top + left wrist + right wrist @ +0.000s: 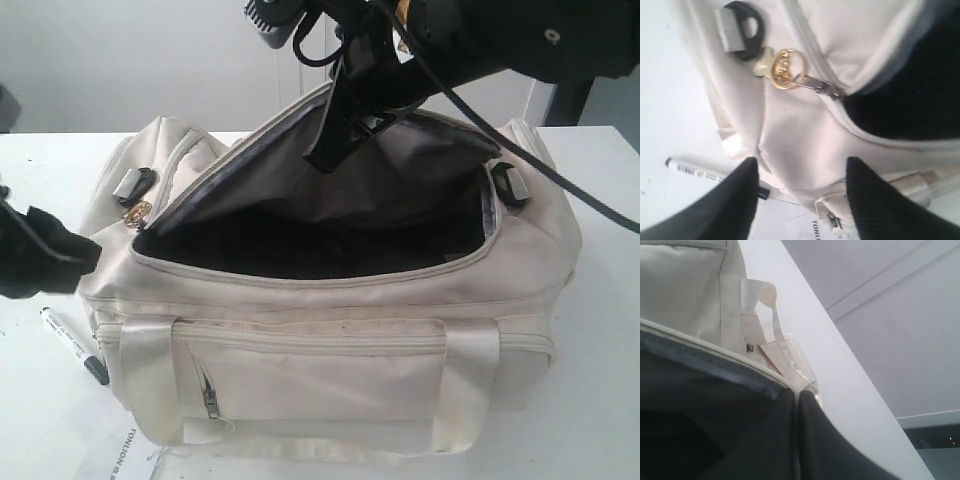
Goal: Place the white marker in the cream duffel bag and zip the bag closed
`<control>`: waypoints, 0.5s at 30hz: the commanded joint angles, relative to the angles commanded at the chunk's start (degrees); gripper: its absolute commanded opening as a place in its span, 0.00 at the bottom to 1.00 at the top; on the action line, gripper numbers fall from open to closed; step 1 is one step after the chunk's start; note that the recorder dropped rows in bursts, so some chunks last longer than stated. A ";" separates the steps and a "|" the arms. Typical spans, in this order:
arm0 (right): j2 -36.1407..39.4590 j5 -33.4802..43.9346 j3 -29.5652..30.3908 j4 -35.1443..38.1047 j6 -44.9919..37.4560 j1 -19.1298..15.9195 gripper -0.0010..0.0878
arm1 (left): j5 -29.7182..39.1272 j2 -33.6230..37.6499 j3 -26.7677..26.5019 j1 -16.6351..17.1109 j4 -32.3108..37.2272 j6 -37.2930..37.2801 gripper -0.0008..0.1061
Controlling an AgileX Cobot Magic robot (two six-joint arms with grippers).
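1. The white marker (72,345) lies on the table (600,400) at the bag's near-left corner. It looks light, rigid and slick, and may roll, so grip it across mid-barrel.
2. The left pincer (801,170) hangs near it, jaws wide and empty.
3. The cream duffel bag (330,370) is soft and floppy, its mouth open.
4. The right pincer (328,150) is clamped on the raised flap (400,180).

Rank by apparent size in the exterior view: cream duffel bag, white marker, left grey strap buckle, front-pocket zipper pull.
1. cream duffel bag, by far
2-3. white marker and left grey strap buckle: unranked; marker longer, buckle bulkier
4. front-pocket zipper pull
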 joint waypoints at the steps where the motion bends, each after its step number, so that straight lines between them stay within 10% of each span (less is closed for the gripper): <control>1: 0.00 0.00 0.00 0.00 0.00 0.00 0.01 | 0.91 0.23 0.00 0.01 0.00 -1.02 0.67; 15: 0.00 -0.38 0.00 0.01 0.00 0.00 0.01 | -4.06 7.54 3.72 0.01 -6.47 -9.30 0.65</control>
